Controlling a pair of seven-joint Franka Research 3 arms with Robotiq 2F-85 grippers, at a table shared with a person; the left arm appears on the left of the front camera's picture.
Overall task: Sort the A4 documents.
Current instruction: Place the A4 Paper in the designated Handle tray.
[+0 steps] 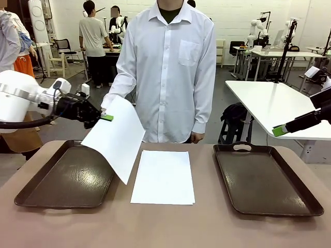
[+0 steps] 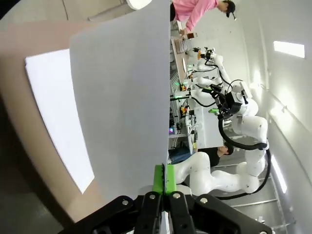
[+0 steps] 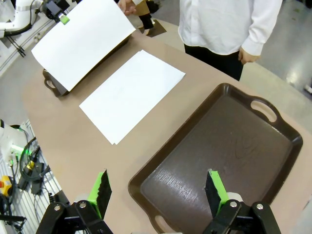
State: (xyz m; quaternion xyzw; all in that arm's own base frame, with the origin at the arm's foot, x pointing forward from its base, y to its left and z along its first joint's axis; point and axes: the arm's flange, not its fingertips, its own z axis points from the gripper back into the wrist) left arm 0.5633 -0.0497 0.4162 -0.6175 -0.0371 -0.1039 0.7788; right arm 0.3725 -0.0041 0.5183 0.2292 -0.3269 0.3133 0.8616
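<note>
Clamping a corner of the raised A4 sheet [image 1: 116, 138]: my left gripper [image 1: 106, 118]. It tilts over the left tray [image 1: 57, 181], hiding part of its rim; a person's hand [image 1: 107, 101] at its top edge. Flat on the table [image 1: 207, 227] between trays, the second A4 sheet [image 1: 164, 176]. My right gripper [image 3: 157, 184]: fingers apart above the right tray [image 3: 243, 136], near end cut off.

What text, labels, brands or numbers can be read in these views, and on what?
No readable text anywhere.
Thin white A4 sheet pinched in the left gripper: "" (blank on the faces shown).
Flat white A4 sheet lying on the brown table: "" (blank).
Left dark brown handled tray: no marks seen.
Right dark brown handled tray: no marks seen.
Background lab gear: any print is too small to read.
</note>
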